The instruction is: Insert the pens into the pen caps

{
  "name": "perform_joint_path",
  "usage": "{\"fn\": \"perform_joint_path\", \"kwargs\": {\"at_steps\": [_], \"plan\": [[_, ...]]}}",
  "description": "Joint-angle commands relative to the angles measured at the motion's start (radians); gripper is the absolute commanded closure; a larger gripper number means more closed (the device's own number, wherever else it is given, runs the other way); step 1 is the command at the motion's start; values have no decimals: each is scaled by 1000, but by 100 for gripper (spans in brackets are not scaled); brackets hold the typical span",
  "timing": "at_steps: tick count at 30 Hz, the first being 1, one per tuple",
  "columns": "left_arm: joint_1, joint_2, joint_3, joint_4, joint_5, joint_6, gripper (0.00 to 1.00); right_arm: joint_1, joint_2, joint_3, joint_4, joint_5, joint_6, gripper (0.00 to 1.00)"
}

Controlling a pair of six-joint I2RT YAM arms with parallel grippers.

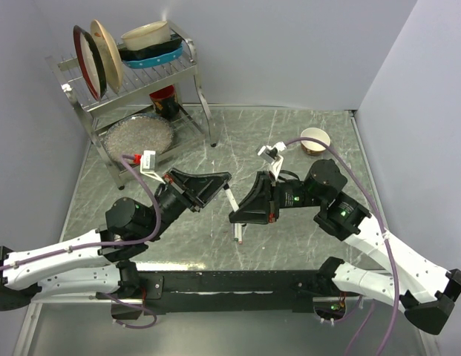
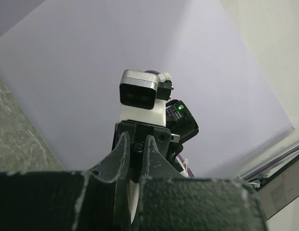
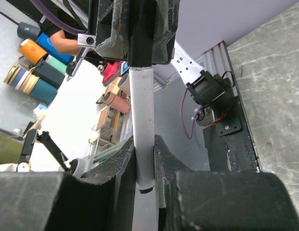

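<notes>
A white-barrelled pen (image 1: 231,204) hangs between my two grippers above the table's middle. My right gripper (image 1: 234,216) is shut on its barrel; in the right wrist view (image 3: 145,139) the barrel (image 3: 141,106) runs up between the fingers. Its upper end meets a black pen cap (image 3: 139,38). My left gripper (image 1: 223,180) is shut on that cap. In the left wrist view (image 2: 137,137) the cap (image 2: 133,156) sits between the fingertips, with the white barrel (image 2: 124,195) below it. Other pens show on the table below my right gripper.
A metal dish rack (image 1: 182,67) with plates and bowls stands at the back left. A round grey dish (image 1: 139,136) sits on its lower shelf. A small beige bowl (image 1: 315,139) sits at the back right. Walls close in the table's sides and back.
</notes>
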Motion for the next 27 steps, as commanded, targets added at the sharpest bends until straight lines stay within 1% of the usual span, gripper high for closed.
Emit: {"fn": "perform_joint_path", "kwargs": {"at_steps": [1,2,3,8,11,12,15,16,19,20,21,25,27], "plan": [[-176,119,-105,-412,521,-9,99,-82,90,133,376,496,41,100],[-190,138,-78,-479,517,4,99,-84,91,133,373,497,44,100],[-196,141,-70,-487,509,13,99,-84,88,127,383,503,60,100],[-225,163,-65,-484,520,30,99,-87,97,127,427,459,110,100],[-225,131,-68,-487,537,36,99,-107,91,106,470,431,158,100],[-225,115,-76,-483,538,33,99,-111,84,95,493,427,163,100],[-225,52,-112,-457,531,-2,99,-130,71,95,459,415,144,100],[-225,43,-132,-414,534,-16,99,-133,74,91,465,413,147,100],[-237,61,-101,-385,553,-31,99,-136,79,92,475,404,164,100],[-254,87,-81,-444,522,-28,99,-134,79,90,479,404,167,100],[-265,98,-71,-455,512,-24,99,-134,81,90,476,405,167,100],[-267,129,-59,-423,492,-42,99,-122,99,103,476,407,161,100],[-267,136,-30,-447,428,-42,99,-104,98,94,462,422,141,100]]}}
